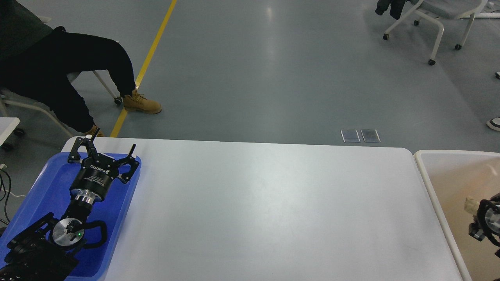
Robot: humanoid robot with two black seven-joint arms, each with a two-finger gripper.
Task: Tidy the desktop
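Two arms are showing: the left gripper (113, 145) is hovering over the blue tray (113, 218) (fingers spread, grasping nothing); the right gripper (478, 218), over the beige bin (437, 195), is unreadable. The white table (265, 210) is filling the centre.

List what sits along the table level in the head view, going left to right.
Blue tray with the open left gripper over it → white desktop → cream-rimmed beige bin → right gripper over the bin at the frame's edge, its fingers not clear.
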